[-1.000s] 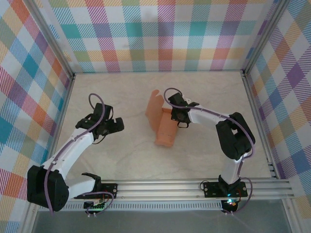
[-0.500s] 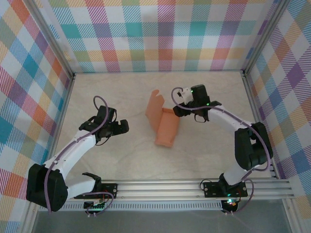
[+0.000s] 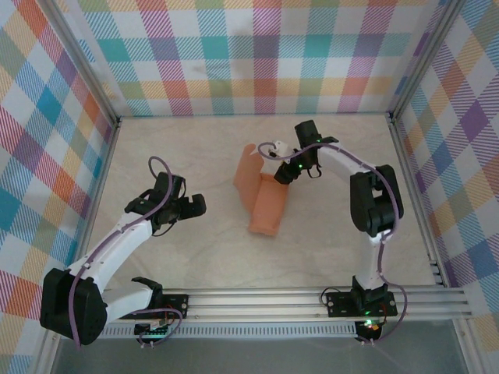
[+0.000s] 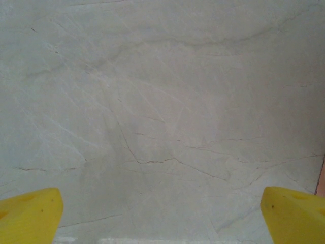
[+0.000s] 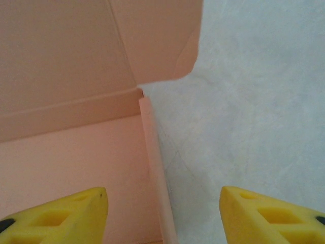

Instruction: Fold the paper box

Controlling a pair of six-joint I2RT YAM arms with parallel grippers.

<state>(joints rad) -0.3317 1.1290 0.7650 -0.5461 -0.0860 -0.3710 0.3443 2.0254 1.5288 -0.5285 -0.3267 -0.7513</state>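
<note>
The salmon-orange paper box [image 3: 263,204] lies in the middle of the table as an open tray, its lid flap [image 3: 248,167] standing up along the left side. My right gripper [image 3: 281,171] hovers open over the box's far right corner. In the right wrist view the yellow fingertips [image 5: 66,218] straddle the box's side wall [image 5: 152,168] without touching it, with the lid [image 5: 152,40] rising ahead. My left gripper [image 3: 170,209] is wide open over bare table, left of the box. A sliver of the box [image 4: 321,178] sits at the left wrist view's right edge.
The pale marbled table [image 3: 203,257] is fenced by checked walls [image 3: 257,62] at the back and both sides. A metal rail [image 3: 312,296] with the arm bases runs along the near edge. Bare tabletop lies to the left of, in front of and to the right of the box.
My right gripper has let go of the box, opened and drawn back toward the far end as its wrist swung up. The left gripper has crept slightly right.
</note>
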